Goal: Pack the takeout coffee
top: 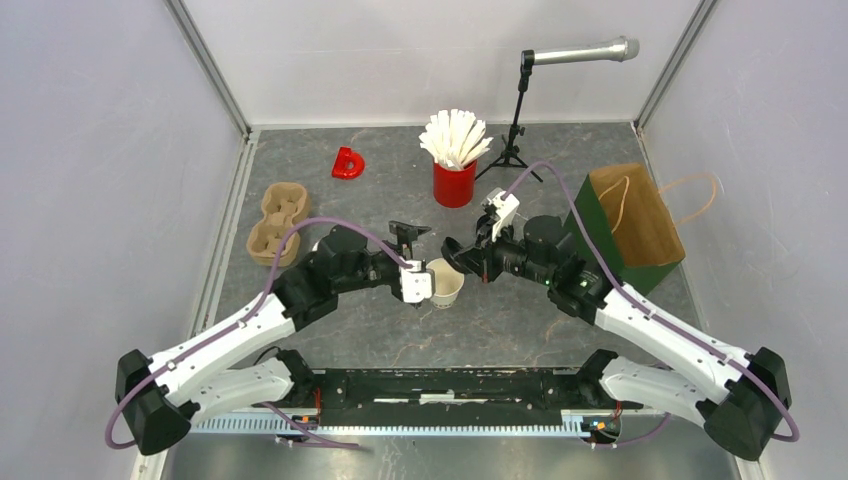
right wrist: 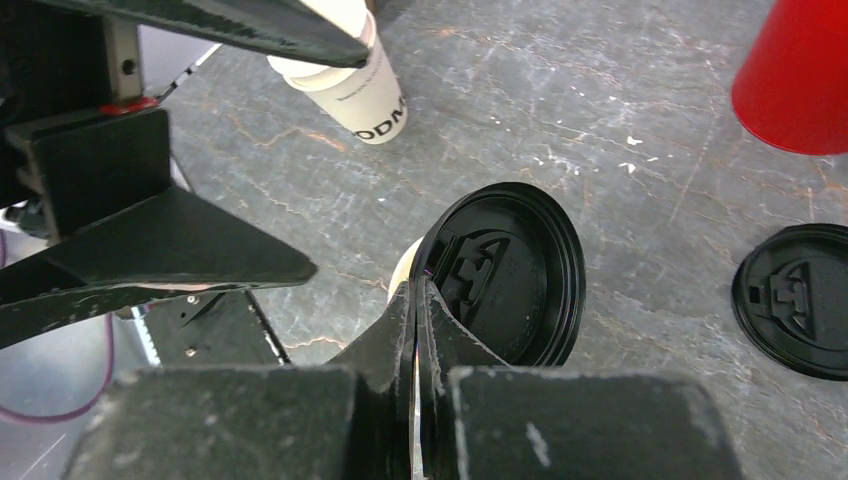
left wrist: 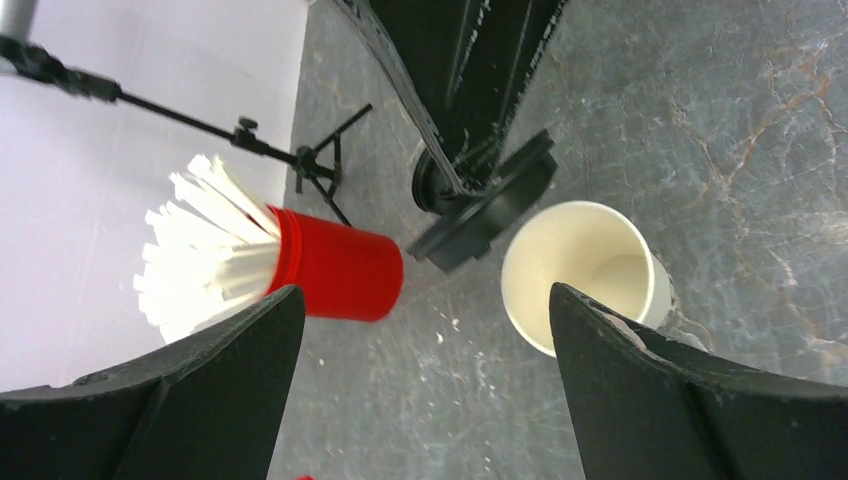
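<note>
The right tool (right wrist: 418, 292) is pinched fully closed on the rim of a black lid (right wrist: 510, 272), holding it tilted on edge above the counter (right wrist: 620, 120). The left tool (left wrist: 425, 300) is spread wide with nothing between its fingers. A lidless white cup (left wrist: 585, 270) stands upright at the lower right of the left wrist view, close against the finger there; contact cannot be told. The held lid hangs just beside the cup's mouth, to its upper left. A second black lid (right wrist: 795, 300) lies flat at the right edge of the right wrist view. Farther out in the top view, a red cup (top: 454, 183) of white sticks (top: 455, 135) stands at upper centre, a brown cup carrier (top: 278, 220) lies at the left, and a paper bag (top: 630, 225) lies at the right.
</note>
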